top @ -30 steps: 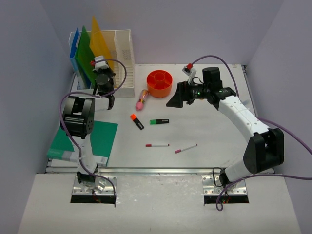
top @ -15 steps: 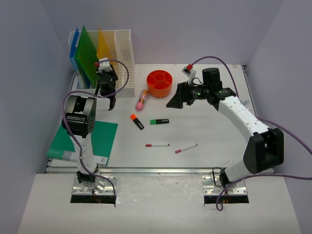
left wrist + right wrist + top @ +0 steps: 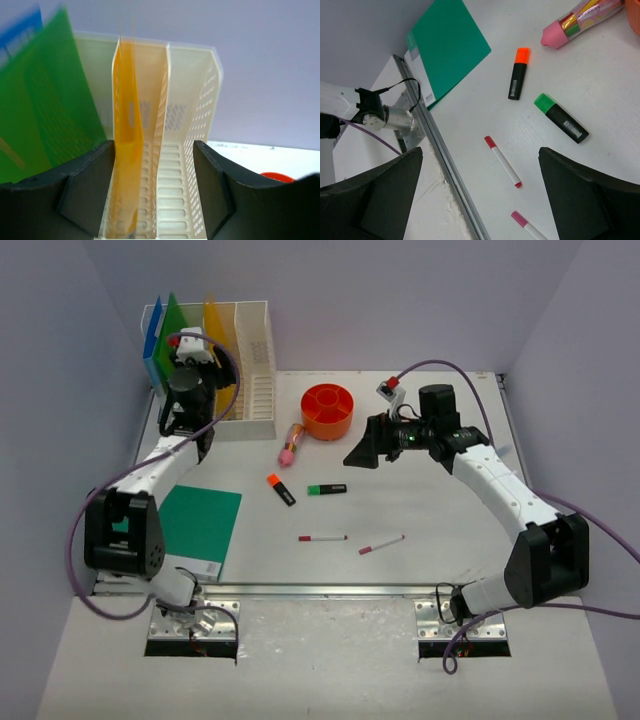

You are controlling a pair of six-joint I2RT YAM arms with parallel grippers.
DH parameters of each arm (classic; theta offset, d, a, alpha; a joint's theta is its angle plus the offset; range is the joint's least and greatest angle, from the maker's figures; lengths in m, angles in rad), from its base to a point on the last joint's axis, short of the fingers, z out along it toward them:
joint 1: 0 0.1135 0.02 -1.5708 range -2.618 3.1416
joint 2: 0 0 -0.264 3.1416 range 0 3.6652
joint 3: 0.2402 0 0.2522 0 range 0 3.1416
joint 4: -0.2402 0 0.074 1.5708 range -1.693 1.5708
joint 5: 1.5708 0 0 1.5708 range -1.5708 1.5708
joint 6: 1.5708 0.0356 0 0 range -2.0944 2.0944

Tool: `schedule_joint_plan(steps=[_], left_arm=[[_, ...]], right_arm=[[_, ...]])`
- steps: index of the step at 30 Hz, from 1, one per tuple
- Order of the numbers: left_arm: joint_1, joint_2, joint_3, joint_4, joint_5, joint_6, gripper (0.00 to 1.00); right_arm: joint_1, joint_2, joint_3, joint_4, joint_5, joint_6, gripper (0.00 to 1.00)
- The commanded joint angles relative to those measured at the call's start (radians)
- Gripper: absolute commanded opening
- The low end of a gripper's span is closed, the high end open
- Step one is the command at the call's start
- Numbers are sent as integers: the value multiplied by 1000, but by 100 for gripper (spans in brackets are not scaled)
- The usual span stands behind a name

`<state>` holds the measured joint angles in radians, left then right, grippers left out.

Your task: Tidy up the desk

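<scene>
The white desk (image 3: pixel 430 510) holds an orange highlighter (image 3: pixel 281 489), a green highlighter (image 3: pixel 327 489), a red pen (image 3: pixel 322 538), a pink pen (image 3: pixel 382 544) and a pink pencil case (image 3: pixel 292 443). My left gripper (image 3: pixel 213 357) is open and empty at the front of the white file rack (image 3: pixel 250 380). In the left wrist view the yellow folder (image 3: pixel 127 150) stands in a rack slot beyond my open left gripper (image 3: pixel 155 200). My right gripper (image 3: pixel 362 445) is open and empty above the desk. The right wrist view shows the red pen (image 3: pixel 503 161) below it.
A blue folder (image 3: pixel 152 340) and a green folder (image 3: pixel 172 340) stand in the rack's left slots. An orange round container (image 3: pixel 328 410) sits behind the pencil case. A teal folder (image 3: pixel 195 525) lies at the front left by the metal rail (image 3: pixel 445 150).
My left gripper has let go of the yellow folder, which now stands in the rack. The left arm has swung left. The right arm has barely moved.
</scene>
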<state>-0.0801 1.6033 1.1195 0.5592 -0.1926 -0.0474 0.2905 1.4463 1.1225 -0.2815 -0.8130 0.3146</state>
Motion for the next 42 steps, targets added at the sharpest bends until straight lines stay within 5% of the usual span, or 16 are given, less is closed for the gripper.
schedule_joint_plan(steps=[1,3,6,11,14,21,27,35,42], left_arm=[[76,-300,38,-342,489,261,63],[200,-356,54,-553,769,399,64],[376,-348,126,-966,987,684,57],[624,-272,155,-1465,1033,1032,49],[698,-268,85,-1499,981,1117,50],[784,-339,-170,-1140,649,894,47],[792,-359,-283,-988,453,875,53],[928,-105,-125,-1129,551,972,72],[968,30,-52,-1220,603,1121,79]], right_arm=[[2,-40,24,-30,19,-70,99],[6,-36,29,-58,19,-86,99],[20,-33,28,-80,11,-109,99],[78,-27,2,-65,20,-98,99],[123,-28,-31,-10,39,-65,99],[229,43,-70,90,49,62,99],[243,118,-34,112,20,122,99],[260,145,-50,145,-15,141,99],[260,138,-41,125,-19,114,99]])
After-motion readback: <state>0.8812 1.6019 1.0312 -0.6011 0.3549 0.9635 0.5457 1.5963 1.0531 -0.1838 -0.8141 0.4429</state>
